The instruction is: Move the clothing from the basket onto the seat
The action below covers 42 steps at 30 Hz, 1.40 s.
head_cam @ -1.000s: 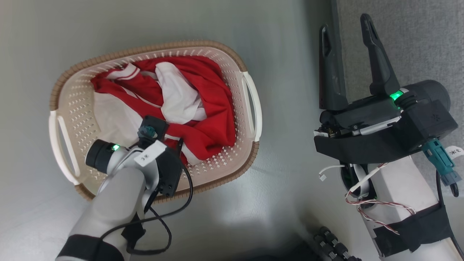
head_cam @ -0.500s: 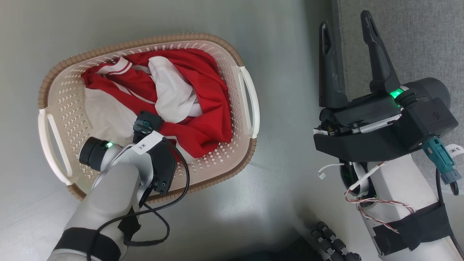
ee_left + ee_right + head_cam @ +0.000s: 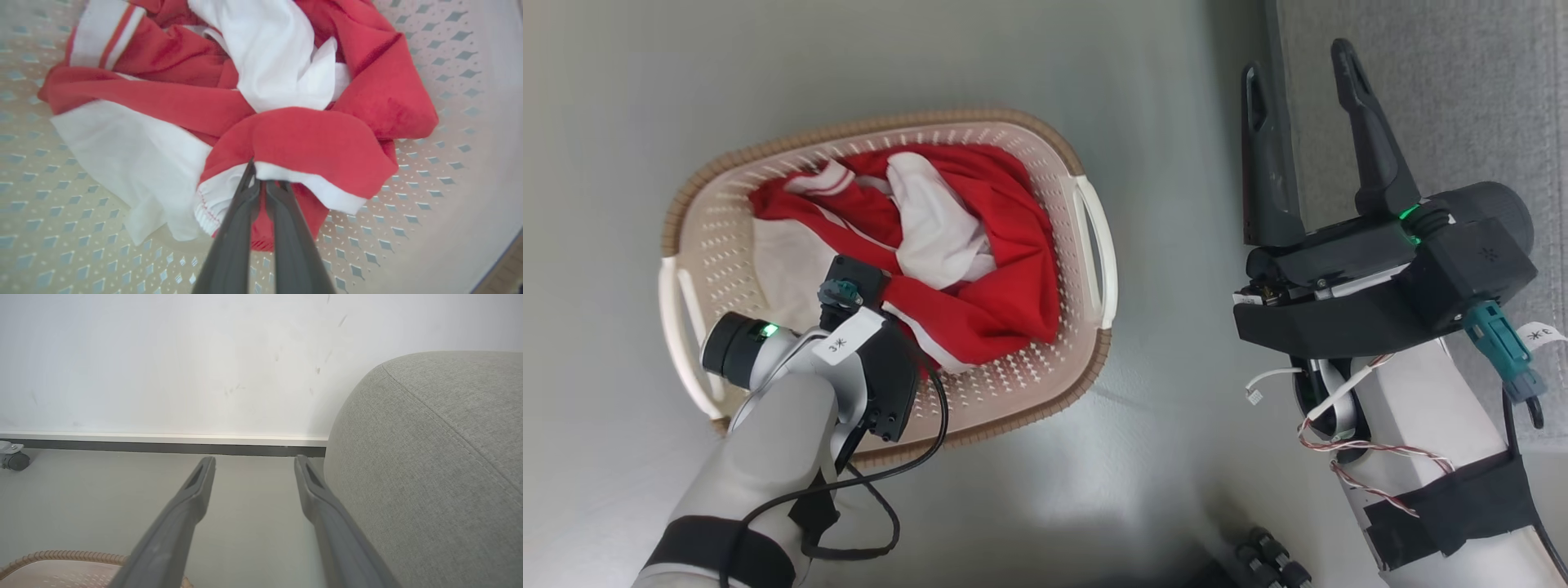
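At the left we saw the basket [image 3: 890, 122] standing on the floor [image 3: 1176, 457], with the clothing [image 3: 1005, 269] heaped inside it, red folds tangled with white panels. Our left gripper [image 3: 258, 183] had its fingers pinched together on a white-trimmed red hem at the near edge of the heap. We judged the fabric thin, light and limp. It would drape and trail when lifted, and a pinch on one edge might slip or drag the whole tangle along, so a bunched fold deeper in looked the surer hold. Further right, our right gripper [image 3: 1297, 59] hung with its fingers spread, holding nothing, just beside the grey seat [image 3: 1445, 98].
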### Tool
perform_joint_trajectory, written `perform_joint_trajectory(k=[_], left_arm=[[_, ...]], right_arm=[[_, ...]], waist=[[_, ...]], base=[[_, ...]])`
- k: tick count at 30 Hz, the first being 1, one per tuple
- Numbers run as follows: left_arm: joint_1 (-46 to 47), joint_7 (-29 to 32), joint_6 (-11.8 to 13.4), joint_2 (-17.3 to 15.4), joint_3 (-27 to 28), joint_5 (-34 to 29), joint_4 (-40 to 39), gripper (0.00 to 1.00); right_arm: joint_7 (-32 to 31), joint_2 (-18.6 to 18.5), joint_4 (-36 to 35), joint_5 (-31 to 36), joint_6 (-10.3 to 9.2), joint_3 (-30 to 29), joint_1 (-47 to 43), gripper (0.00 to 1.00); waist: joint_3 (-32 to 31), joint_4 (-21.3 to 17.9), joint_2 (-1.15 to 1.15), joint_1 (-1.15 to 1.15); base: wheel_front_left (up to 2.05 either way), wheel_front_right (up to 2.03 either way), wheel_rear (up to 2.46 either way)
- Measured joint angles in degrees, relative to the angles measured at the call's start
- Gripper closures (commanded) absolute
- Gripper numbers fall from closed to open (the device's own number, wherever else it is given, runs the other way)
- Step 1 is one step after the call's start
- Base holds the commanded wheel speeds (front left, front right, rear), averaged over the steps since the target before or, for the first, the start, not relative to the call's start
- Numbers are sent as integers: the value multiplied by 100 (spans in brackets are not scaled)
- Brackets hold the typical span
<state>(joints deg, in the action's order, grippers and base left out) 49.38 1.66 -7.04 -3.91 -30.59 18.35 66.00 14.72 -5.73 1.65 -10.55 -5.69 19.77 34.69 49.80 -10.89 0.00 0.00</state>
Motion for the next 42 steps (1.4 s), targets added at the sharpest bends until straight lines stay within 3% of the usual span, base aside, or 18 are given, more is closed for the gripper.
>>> perform_joint_trajectory(k=[21,42], left_arm=[[-646,-1288,-10,119,221,592,-96,100],[-1217,-1564,-11,164,453,940,-621,100]], right_arm=[[0,-158,799,-4,166,-104,-180,0],[0,-102,1226,-162,167,-271,-565,0]], waist=[[-1478,483,0,-1],[-2945,865,-1,0]], base=[[0,0,0],[0,0,0]])
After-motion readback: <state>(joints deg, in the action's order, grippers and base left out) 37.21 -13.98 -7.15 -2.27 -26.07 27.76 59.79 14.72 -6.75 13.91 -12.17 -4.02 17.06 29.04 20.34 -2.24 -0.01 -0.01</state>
